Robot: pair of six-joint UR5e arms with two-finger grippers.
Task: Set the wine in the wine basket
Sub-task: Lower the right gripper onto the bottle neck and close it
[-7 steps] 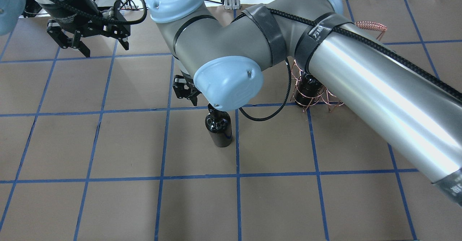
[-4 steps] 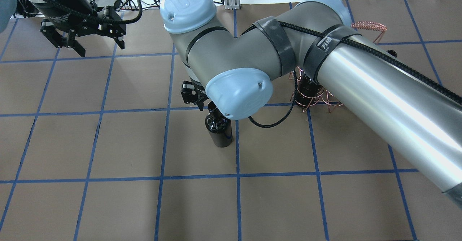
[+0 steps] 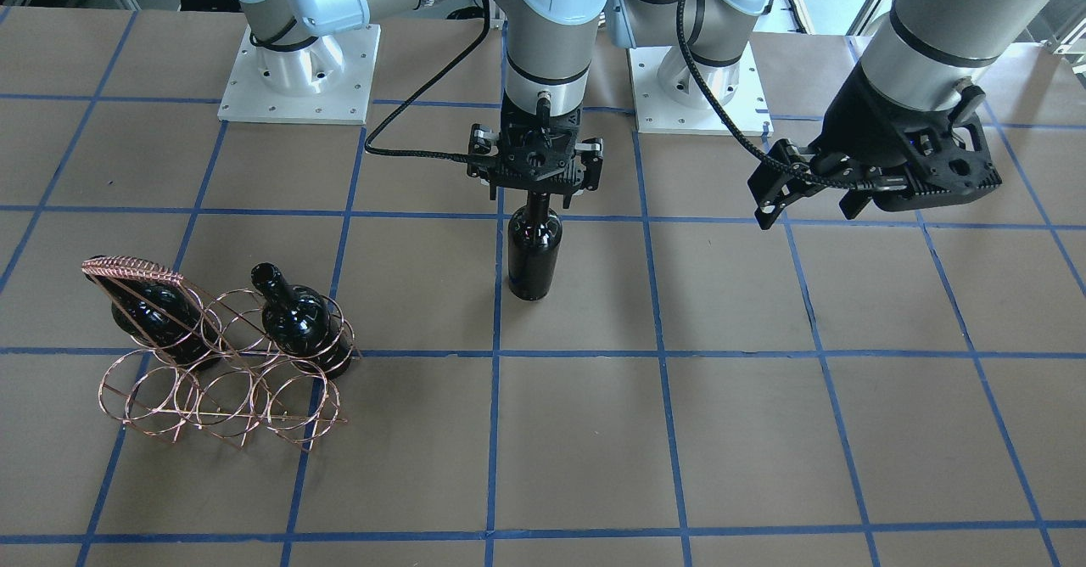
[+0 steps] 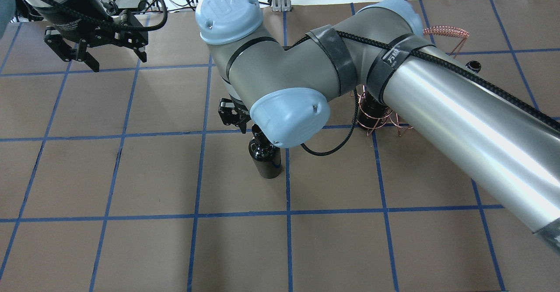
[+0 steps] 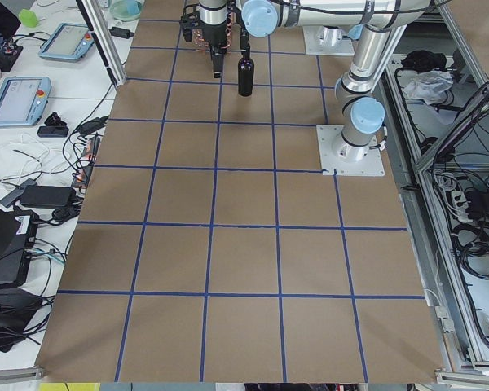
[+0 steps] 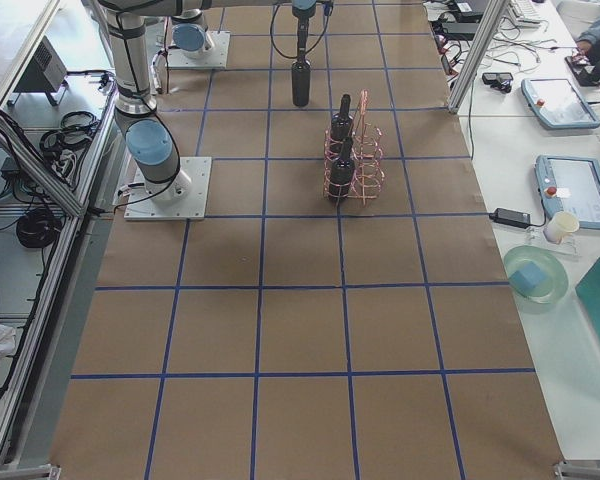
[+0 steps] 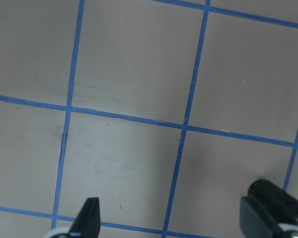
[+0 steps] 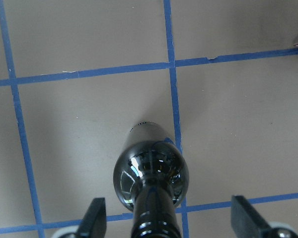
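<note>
Brown gridded counter (image 3: 764, 431): two bottles (image 3: 293, 317) already in wine basket (image 3: 131, 271); third wine (image 3: 534, 253) upright mid-counter, ungrasped; right claw (image 8: 166, 210) spread wide around its neck; left claw (image 3: 806, 202) spread, empty

Wine bottle (image 3: 534, 249): glossy near-black glass, no label, slim neck, standing upright near the middle of the table (image 3: 764, 431), base just beside a blue tape line (image 3: 496, 312). Wine basket (image 3: 131, 271): copper thin-wire rack of round rings in two rows with a coil-wrapped top handle. In the front-facing view it sits well apart at about 8 o'clock from the bottle. Two like bottles (image 3: 293, 317) rest tilted in its rings.
</note>
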